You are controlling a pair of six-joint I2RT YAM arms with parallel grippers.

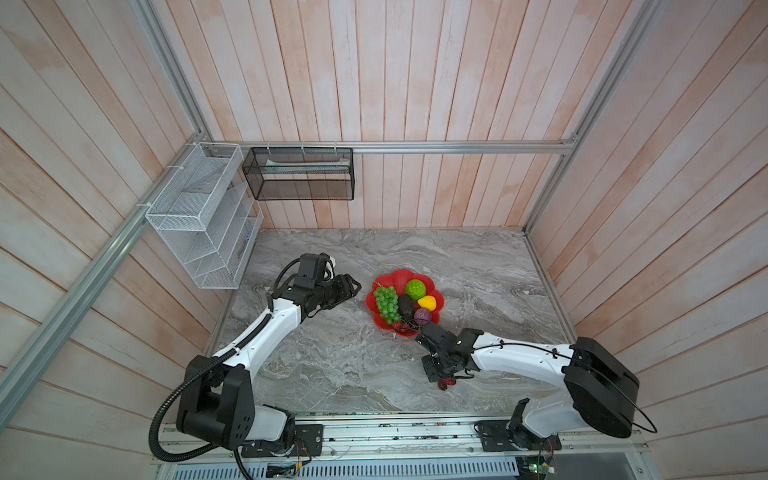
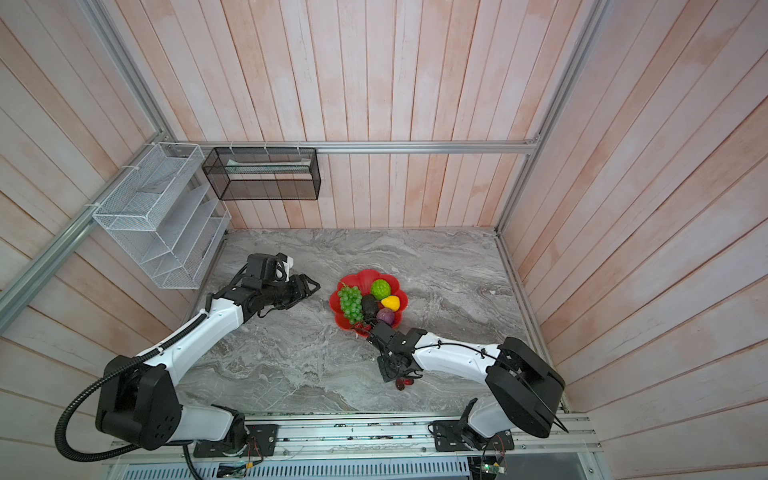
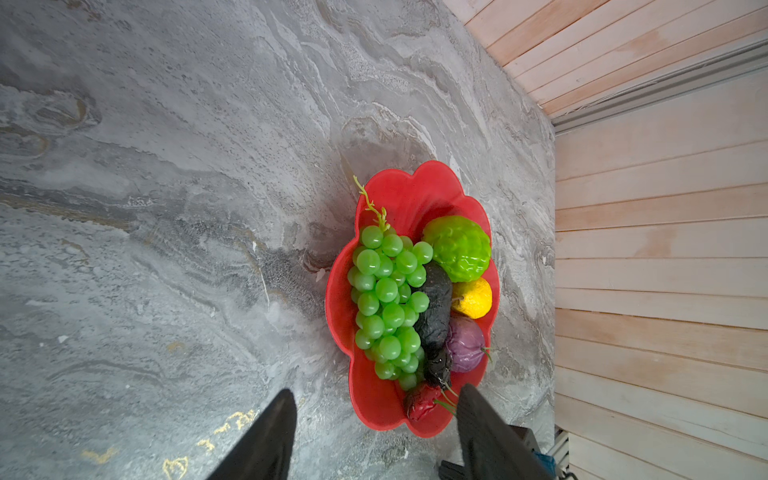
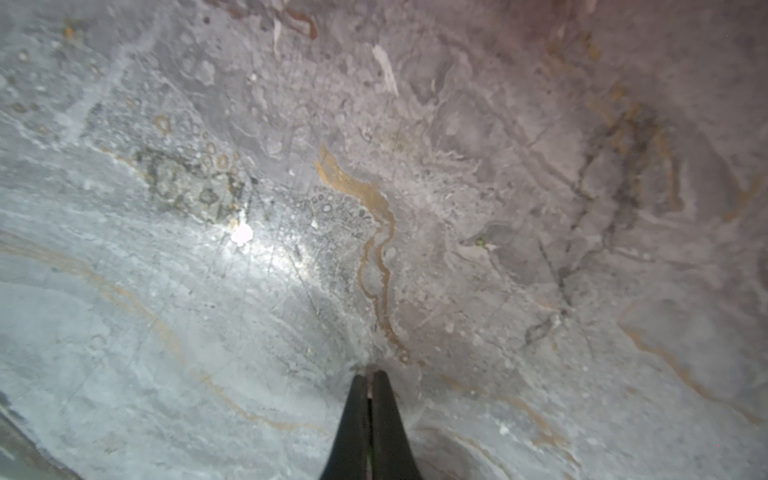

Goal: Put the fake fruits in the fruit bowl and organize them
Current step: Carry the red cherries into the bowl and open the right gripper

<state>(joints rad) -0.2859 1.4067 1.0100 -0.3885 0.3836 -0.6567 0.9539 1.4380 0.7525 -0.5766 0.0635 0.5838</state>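
Note:
The red flower-shaped fruit bowl (image 1: 401, 274) (image 3: 415, 187) holds a green grape bunch (image 3: 386, 299), a bumpy lime-green ball (image 3: 457, 247), a yellow fruit (image 3: 473, 297), a dark avocado (image 3: 434, 307), a purple fruit (image 3: 464, 343) and red berries (image 3: 422, 405) at its near rim. My left gripper (image 1: 355, 286) (image 3: 379, 390) hovers open just left of the bowl. My right gripper (image 1: 439, 377) (image 4: 371, 372) points down at the table in front of the bowl. It is shut, with a thin green stem between its fingers. More small red berries (image 1: 446, 382) lie right beside it.
A white wire rack (image 1: 199, 216) and a black mesh basket (image 1: 299, 172) hang on the back-left walls. Wooden walls close in the grey marble table (image 1: 332, 353) on three sides. A metal rail (image 1: 395, 432) runs along the front edge.

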